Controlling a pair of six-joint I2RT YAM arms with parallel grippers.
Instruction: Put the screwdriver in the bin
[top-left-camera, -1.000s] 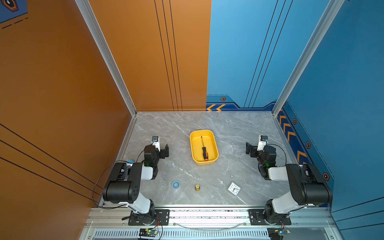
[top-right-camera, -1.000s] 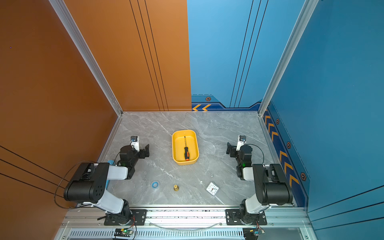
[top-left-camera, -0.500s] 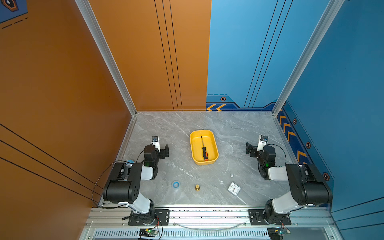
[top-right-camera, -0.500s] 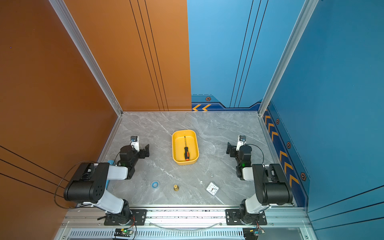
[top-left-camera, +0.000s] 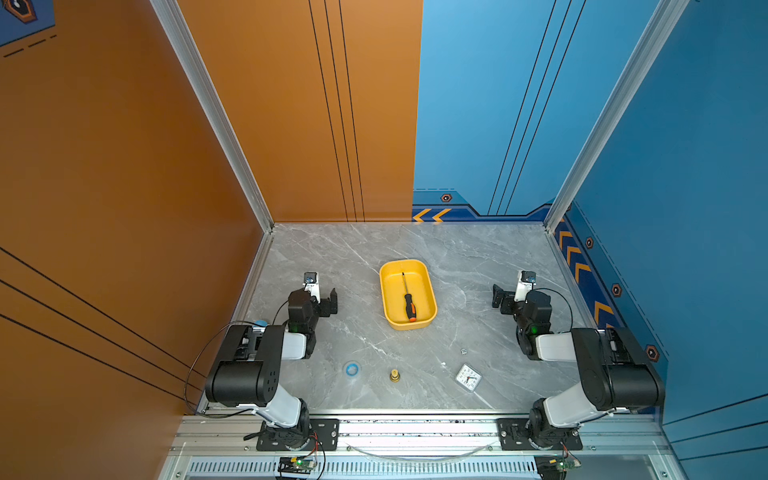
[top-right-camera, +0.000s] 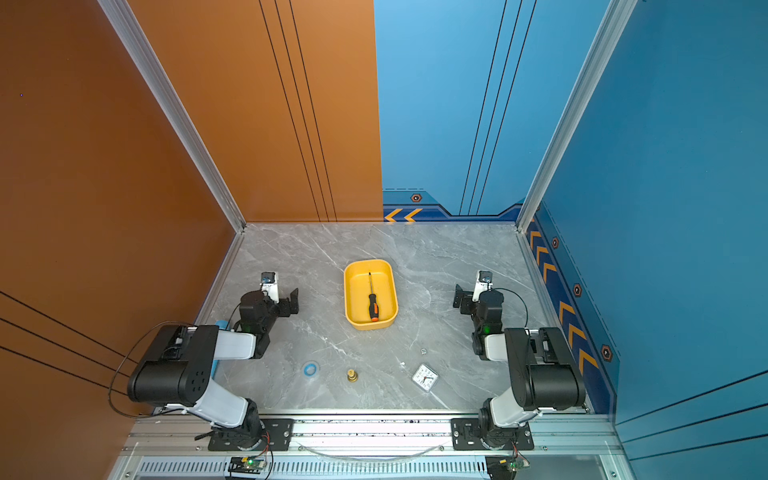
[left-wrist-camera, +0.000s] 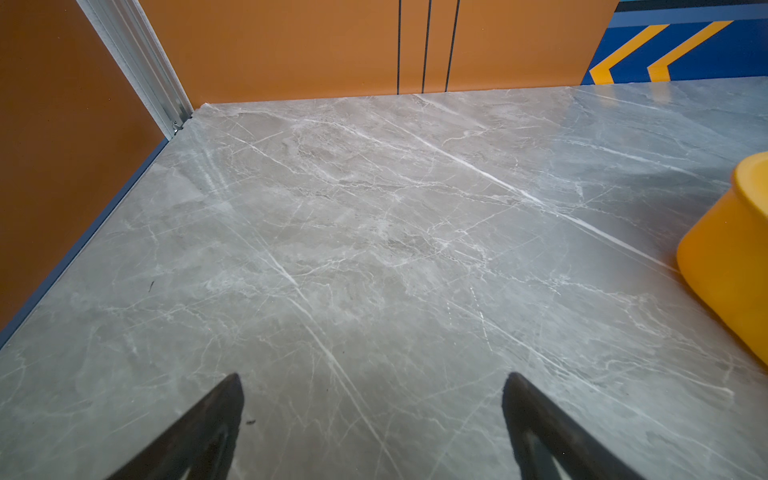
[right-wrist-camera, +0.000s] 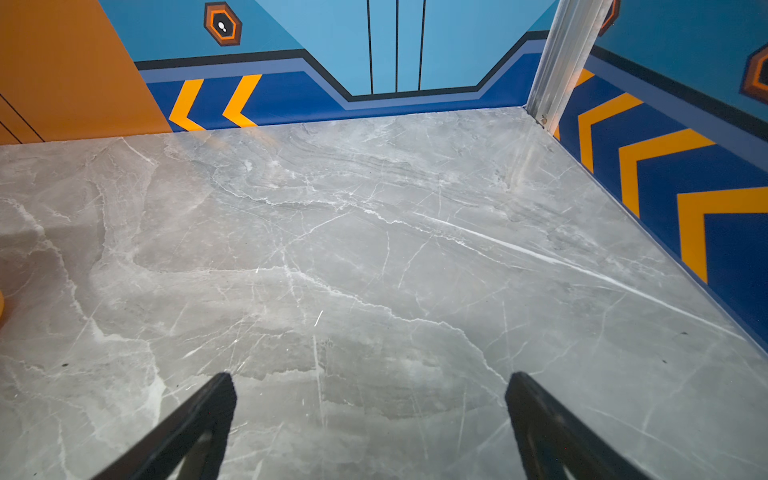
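The screwdriver (top-left-camera: 408, 300) is staying in the bin (top-left-camera: 409, 325) between left hand (left-wrist-camera: 372, 378) and right hand (right-wrist-camera: 370, 376), both gaping empty: seemingly done.

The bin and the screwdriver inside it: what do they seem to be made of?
The bin looks like smooth yellow plastic: even colour, rounded moulded corners. The screwdriver seems to have a thin dark metal shaft and a black, orange-ended handle, probably plastic or rubber.

Top views high over whole table (top-left-camera: 353, 257), wrist views low, facing rearward
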